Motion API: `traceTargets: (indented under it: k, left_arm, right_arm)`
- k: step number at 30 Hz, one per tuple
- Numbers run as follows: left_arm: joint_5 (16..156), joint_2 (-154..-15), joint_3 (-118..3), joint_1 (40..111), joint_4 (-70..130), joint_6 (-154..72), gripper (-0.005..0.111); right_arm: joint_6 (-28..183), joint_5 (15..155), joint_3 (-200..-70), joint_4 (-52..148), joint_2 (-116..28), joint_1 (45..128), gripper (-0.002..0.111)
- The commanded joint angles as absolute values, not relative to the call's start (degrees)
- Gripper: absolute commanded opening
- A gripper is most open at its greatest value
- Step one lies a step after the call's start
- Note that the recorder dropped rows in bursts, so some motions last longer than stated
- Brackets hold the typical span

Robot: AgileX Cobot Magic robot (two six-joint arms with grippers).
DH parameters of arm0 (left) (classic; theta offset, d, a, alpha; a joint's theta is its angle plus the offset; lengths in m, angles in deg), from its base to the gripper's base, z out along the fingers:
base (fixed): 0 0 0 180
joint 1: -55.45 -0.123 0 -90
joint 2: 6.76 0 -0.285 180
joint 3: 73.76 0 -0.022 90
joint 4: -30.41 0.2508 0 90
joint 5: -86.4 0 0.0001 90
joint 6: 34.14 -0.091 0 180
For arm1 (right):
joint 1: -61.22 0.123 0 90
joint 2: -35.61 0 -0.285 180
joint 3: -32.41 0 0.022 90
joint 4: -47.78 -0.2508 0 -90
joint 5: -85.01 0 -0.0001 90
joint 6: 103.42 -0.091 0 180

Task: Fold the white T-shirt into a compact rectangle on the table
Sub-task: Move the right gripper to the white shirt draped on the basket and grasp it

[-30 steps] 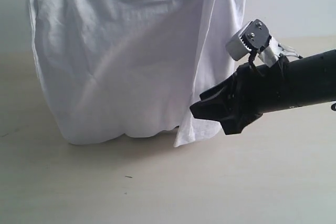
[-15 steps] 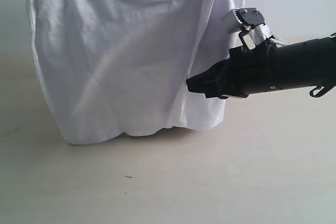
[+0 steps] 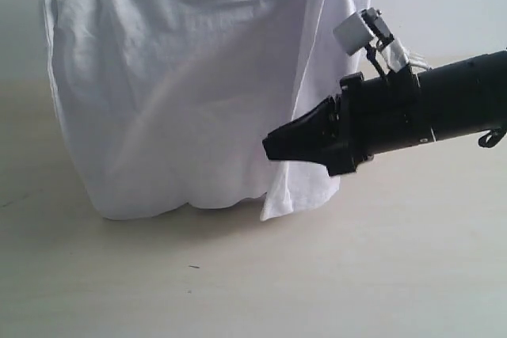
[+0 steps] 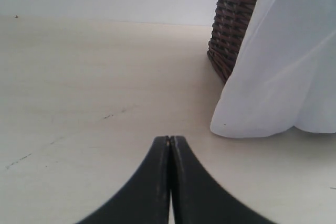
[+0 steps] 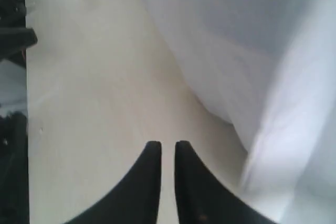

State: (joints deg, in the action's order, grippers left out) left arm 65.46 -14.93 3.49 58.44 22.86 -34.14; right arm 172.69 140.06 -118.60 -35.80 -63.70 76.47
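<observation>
White cotton hangs in a tall drape: the white T-shirt [image 3: 182,93] is slung over a brown wicker basket [image 4: 231,24], its hem resting on the table [image 3: 317,275] toward the far edge, nowhere near flat. The right gripper [image 3: 269,146] sits at the shirt's loose side flap, jaws a sliver apart with only bare tabletop between them, so it holds nothing. The left gripper [image 4: 170,139] is pressed together over bare table beside the basket. Closing from here may catch air or a single thin layer. A pull on so little cloth could slip off, or drag the basket along and tip it.
</observation>
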Motion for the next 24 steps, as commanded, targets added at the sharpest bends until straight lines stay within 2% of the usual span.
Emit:
traceTargets:
  k: [1, 3, 4, 5, 9, 15, 19, 24]
  left_arm:
    - [65.7, -14.5, 3.5, 58.9, 22.6, -34.4, 0.000]
    - [65.7, -14.5, 3.5, 58.9, 22.6, -34.4, 0.000]
    - [65.7, -14.5, 3.5, 58.9, 22.6, -34.4, 0.000]
    - [65.7, -14.5, 3.5, 58.9, 22.6, -34.4, 0.000]
    - [65.7, -14.5, 3.5, 58.9, 22.6, -34.4, 0.000]
    - [65.7, -14.5, 3.5, 58.9, 22.6, -34.4, 0.000]
    - [65.7, -14.5, 3.5, 58.9, 22.6, -34.4, 0.000]
    - [65.7, -14.5, 3.5, 58.9, 22.6, -34.4, 0.000]
  right_arm:
    - [173.9, 139.7, -118.4, -20.1, -60.5, 76.6, 0.043]
    - [173.8, 137.1, -116.9, -17.5, -57.8, 76.6, 0.062]
    - [174.0, 135.1, -115.8, -18.0, -56.6, 76.6, 0.068]
    - [174.0, 129.0, -114.2, -20.8, -53.9, 76.6, 0.075]
    - [170.4, 117.7, -111.8, -40.9, -51.6, 76.6, 0.075]
    - [156.6, 115.7, -112.3, -46.3, -56.9, 78.9, 0.073]
    - [149.8, 110.6, -116.4, -46.7, -59.5, 83.2, 0.065]
    - [148.3, 107.3, -118.4, -46.1, -60.4, 83.2, 0.029]
